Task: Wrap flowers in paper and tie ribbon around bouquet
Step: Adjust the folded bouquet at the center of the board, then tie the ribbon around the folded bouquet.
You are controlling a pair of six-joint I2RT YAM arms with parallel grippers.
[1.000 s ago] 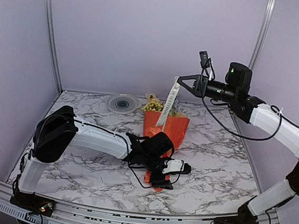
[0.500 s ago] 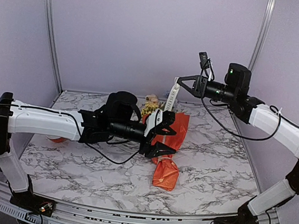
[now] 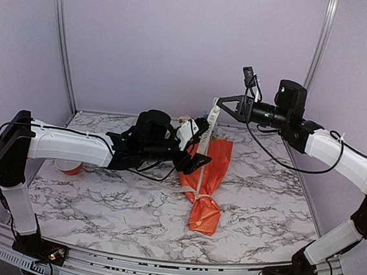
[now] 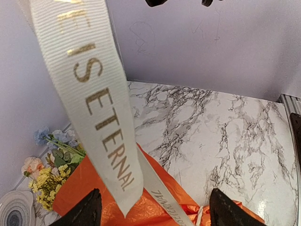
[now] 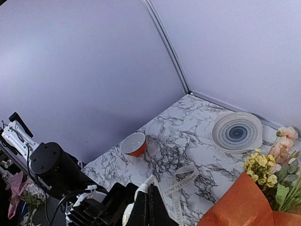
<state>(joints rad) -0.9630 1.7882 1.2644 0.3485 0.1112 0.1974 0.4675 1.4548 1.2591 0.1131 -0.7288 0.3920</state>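
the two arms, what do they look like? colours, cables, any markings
Both the left arm and right arm have white link shells with black joint housings and thin black cables looping alongside. A small green light glows on the right arm's wrist housing. The left gripper and right gripper have black, tapered, triangular fingers. No lettering is legible on them.

Left arm low and outstretched, left tool (image 3: 194, 146) spread wide; right arm raised, right tool (image 3: 218, 102) pinched closed.

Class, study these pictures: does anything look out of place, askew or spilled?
The cream-white printed ribbon runs steeply up from the orange paper-wrapped bouquet lying flat, its end pinched in the right gripper. Nothing is spilled.
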